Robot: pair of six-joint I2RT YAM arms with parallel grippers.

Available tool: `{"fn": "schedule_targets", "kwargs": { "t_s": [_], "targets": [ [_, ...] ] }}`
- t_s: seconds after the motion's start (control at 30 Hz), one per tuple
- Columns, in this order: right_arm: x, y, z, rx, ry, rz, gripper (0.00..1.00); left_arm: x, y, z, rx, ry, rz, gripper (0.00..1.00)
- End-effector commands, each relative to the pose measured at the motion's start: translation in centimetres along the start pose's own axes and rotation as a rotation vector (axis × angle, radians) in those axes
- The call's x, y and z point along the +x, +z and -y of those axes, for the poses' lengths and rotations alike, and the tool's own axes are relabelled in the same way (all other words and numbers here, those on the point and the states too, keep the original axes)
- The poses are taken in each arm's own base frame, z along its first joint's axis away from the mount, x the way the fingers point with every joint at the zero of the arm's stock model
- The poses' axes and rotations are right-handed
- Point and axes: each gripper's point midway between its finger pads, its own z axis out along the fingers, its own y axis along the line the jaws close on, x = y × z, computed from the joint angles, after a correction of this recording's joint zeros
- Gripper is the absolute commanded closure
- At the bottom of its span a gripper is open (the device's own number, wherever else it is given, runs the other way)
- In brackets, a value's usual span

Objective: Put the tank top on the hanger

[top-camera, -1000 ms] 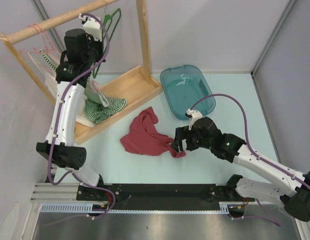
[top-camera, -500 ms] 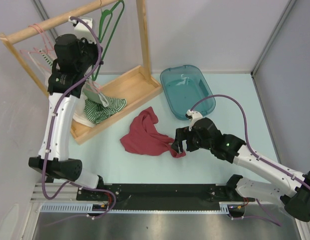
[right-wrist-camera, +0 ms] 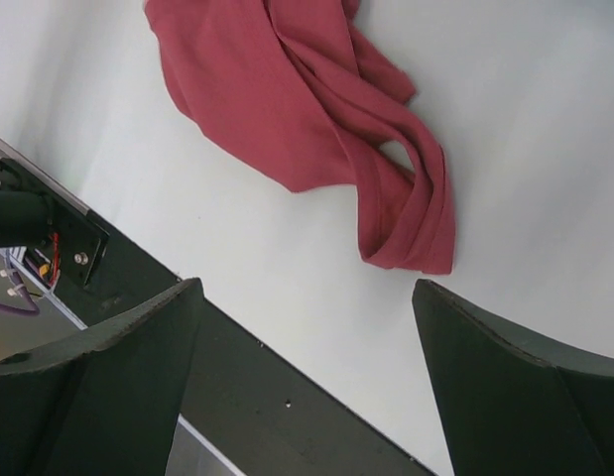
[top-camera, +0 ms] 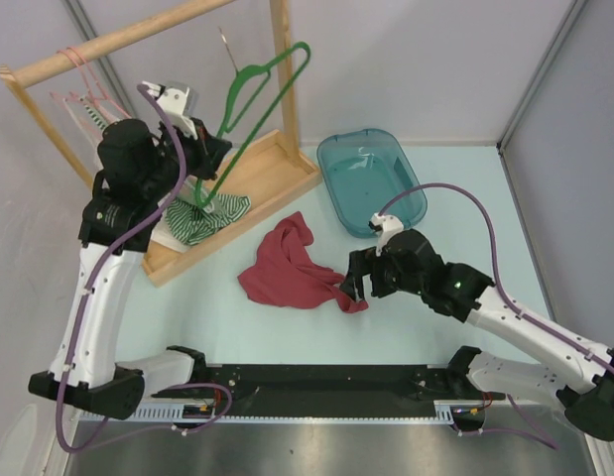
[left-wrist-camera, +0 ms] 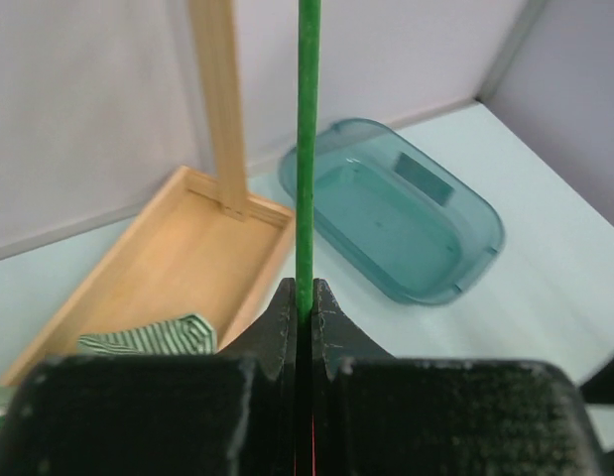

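- Left gripper (top-camera: 209, 159) first: jaws pinched tight on a thin bar of the hanger (top-camera: 267, 107). The left wrist view shows the green rod (left-wrist-camera: 307, 149) running straight up out of the closed fingertips.
- The hanger rises from that grip on a tilt, hook uppermost, off the wooden rack's rail (top-camera: 118, 40).
- Right gripper (top-camera: 352, 286) is spread wide, holding nothing, with bare table (right-wrist-camera: 545, 119) between its fingers.
- The key relation: the tank top (top-camera: 287, 266) lies crumpled on the table well below the right gripper's fingertips, folded strap end (right-wrist-camera: 411, 233) nearest. Its bulk stretches away ahead of those fingers, towards the left arm's side.
- The right gripper is much the nearer hand to the cloth. The left gripper and hanger are well apart from it, higher and further back.
- Pose: the right arm reaches low across the table, wrist angled down at the fabric. The left arm stands tall, forearm raised.
- My read — the hanger has to come down towards the top, or the top up to it.
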Motion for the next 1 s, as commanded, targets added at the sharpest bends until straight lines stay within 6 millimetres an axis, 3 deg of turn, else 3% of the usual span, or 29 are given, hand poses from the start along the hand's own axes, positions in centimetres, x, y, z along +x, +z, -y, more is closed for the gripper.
{"fn": "schedule_targets", "kwargs": {
  "t_s": [0.0, 0.2, 0.4, 0.5, 0.6, 0.83, 0.97],
  "targets": [
    [-5.3, -4.0, -2.4, -0.066, -0.116, 0.158, 0.07, 1.4, -2.5, 5.0, 0.232, 0.015, -0.016, 1.00],
    [-9.4, -10.3, -6.7, -0.256, -0.325, 0.315, 0.07, 6.0, -5.0, 10.3, 0.531, 0.082, -0.095, 1.00],
    [-12.6, -16.0, -10.4, -0.402, -0.517, 0.472, 0.07, 12.9, -7.0, 15.8, 0.804, 0.191, -0.265, 1.00],
    [-13.6, -18.2, -11.5, -0.444, -0.587, 0.532, 0.06, 15.6, -7.4, 16.9, 0.861, 0.202, -0.332, 1.00],
    [-13.6, -18.5, -11.3, -0.427, -0.630, 0.527, 0.06, 17.4, -8.1, 17.5, 0.918, 0.189, -0.365, 1.00],
    [-10.6, -15.9, -10.7, -0.451, -0.668, 0.375, 0.07, 18.0, -10.2, 18.9, 1.065, 0.191, -0.321, 1.00],
    [-10.2, -14.4, -9.6, -0.407, -0.666, 0.337, 0.07, 18.0, -11.7, 19.7, 1.165, 0.173, -0.310, 1.00]
  ]
}}
